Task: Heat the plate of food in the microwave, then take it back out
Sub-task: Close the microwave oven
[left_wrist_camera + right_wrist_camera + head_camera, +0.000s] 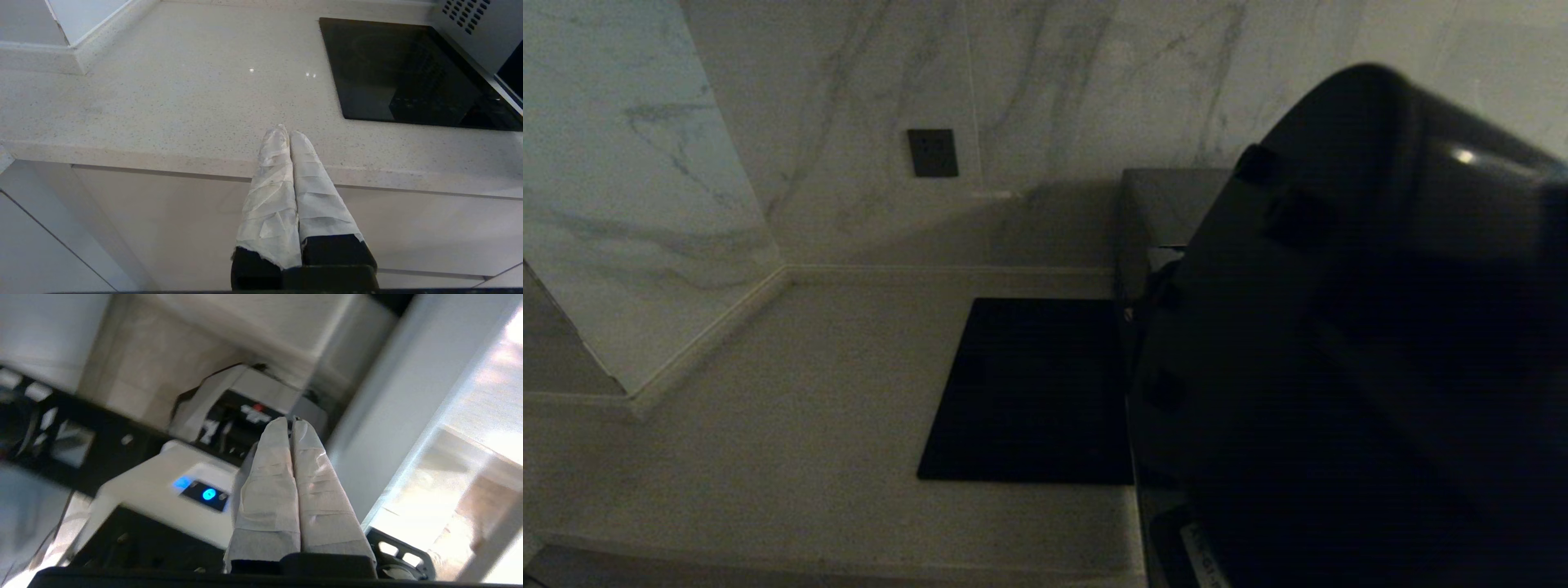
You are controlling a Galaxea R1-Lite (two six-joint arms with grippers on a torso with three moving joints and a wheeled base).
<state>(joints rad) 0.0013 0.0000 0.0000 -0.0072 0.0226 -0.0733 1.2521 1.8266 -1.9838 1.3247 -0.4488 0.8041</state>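
The plate of food is out of view. Only part of the microwave shows: a dark box (1168,204) behind my right arm, and a grey vented side (470,24) in the left wrist view. My right arm (1339,343) is raised close to the head camera and hides the right half of the scene. The right gripper (291,421) is shut and empty, its wrapped fingers (269,486) pressed together over the robot's own white body. My left gripper (288,132) is shut and empty, parked at the counter's front edge.
A flat black slab (1033,392) lies on the pale speckled counter (809,425) just left of the microwave. A dark wall socket (933,153) sits on the marble back wall. A blue light (209,494) glows on the robot's base, beside a white cabinet panel (400,396).
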